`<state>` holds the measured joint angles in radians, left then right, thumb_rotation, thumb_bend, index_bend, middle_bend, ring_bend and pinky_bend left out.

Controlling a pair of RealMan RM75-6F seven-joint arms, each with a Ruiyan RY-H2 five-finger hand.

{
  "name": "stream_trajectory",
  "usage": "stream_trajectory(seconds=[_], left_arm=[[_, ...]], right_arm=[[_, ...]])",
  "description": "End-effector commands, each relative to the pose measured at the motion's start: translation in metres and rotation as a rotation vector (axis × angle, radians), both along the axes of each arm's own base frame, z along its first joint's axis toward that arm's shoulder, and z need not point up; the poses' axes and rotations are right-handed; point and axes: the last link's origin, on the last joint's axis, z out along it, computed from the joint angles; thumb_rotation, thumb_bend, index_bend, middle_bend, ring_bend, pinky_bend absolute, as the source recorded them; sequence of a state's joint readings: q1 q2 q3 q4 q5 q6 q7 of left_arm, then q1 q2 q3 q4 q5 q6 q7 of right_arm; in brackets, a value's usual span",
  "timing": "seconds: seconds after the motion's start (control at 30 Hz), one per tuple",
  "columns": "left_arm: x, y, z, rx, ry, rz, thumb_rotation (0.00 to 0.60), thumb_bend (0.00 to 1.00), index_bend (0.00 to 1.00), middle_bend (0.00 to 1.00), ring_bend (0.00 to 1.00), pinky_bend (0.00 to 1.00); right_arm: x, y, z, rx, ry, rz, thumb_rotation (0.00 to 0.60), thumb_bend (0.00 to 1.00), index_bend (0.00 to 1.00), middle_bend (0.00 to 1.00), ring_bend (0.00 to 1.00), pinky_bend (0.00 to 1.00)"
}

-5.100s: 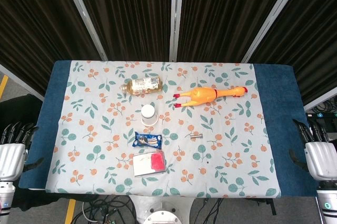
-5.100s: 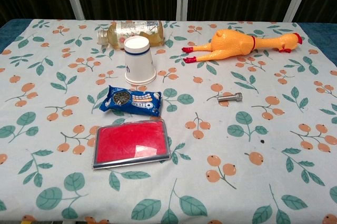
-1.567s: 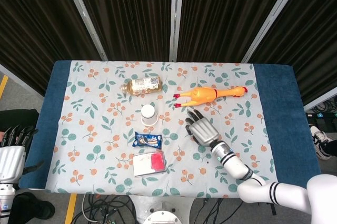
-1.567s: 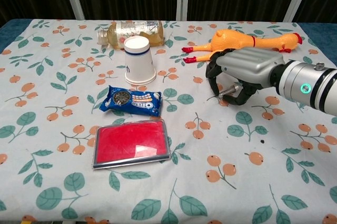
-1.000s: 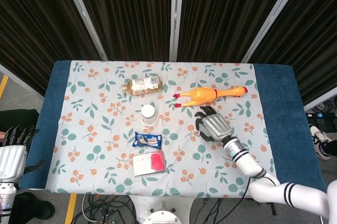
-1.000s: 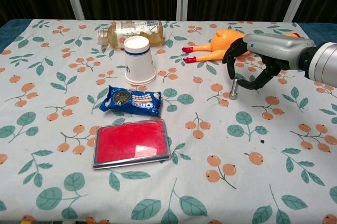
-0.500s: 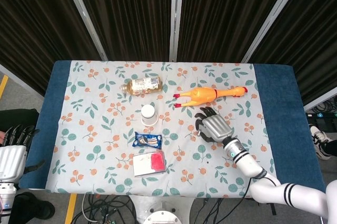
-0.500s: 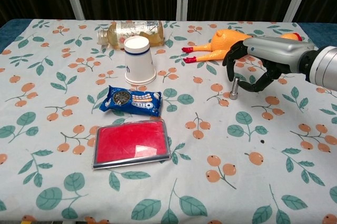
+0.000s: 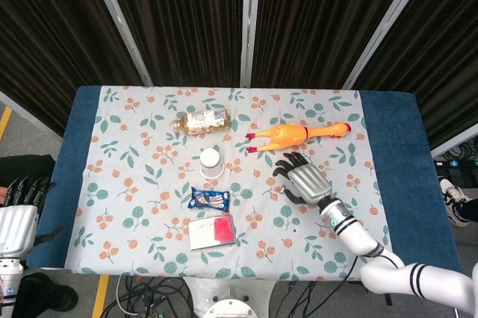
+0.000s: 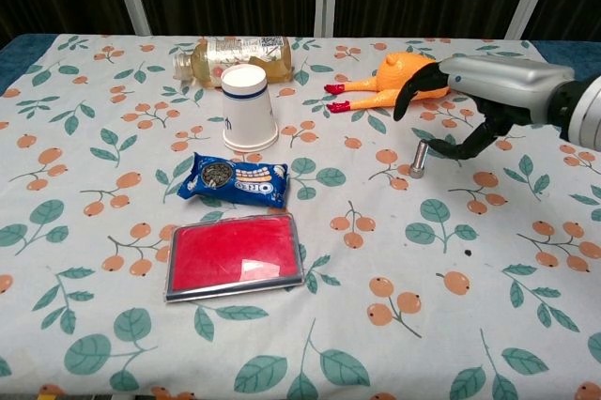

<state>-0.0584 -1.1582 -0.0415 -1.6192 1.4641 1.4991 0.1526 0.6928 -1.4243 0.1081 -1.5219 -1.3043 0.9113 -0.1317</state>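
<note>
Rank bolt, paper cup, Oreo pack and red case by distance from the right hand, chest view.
From the right hand:
1. Bolt, upright on the cloth just below its fingers.
2. Paper cup, upside down, to the left.
3. Oreo pack, lower left, in front of the cup.
4. Red case, nearest the camera, farthest.

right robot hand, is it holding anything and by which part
The right robot hand holds nothing, its fingers open by the upper end of the small metal bolt, the bolt standing upright with its lower end on the tablecloth. The left robot hand holds nothing.
</note>
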Motion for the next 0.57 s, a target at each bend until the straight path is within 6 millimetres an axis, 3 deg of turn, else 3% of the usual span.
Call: stream_trajectory(seconds=[0.03, 0.3, 0.4, 0.57], left_arm=[[0.0, 0.001, 0.001, 0.008, -0.003, -0.007, 0.6, 0.0, 0.18, 0.12, 0.0, 0.0], [0.001, 0.005, 0.0, 0.027, -0.007, -0.025, 0.6, 0.0, 0.18, 0.12, 0.0, 0.0], [0.002, 0.006, 0.001, 0.036, -0.011, -0.03, 0.6, 0.0, 0.18, 0.12, 0.0, 0.0], [0.004, 0.006, 0.0, 0.035, -0.015, -0.033, 0.6, 0.0, 0.18, 0.12, 0.0, 0.0]], right_arm=[[-0.013, 0.013, 0.035, -0.087, 0.005, 0.015, 0.6, 0.37, 0.23, 0.16, 0.0, 0.0], [-0.079, 0.072, 0.124, -0.4, -0.011, -0.095, 0.6, 0.38, 0.18, 0.16, 0.0, 0.0], [-0.099, 0.097, 0.145, -0.473, -0.015, -0.147, 0.6, 0.38, 0.16, 0.16, 0.0, 0.0], [-0.115, 0.128, 0.158, -0.478, -0.034, -0.215, 0.6, 0.38, 0.14, 0.15, 0.0, 0.0]])
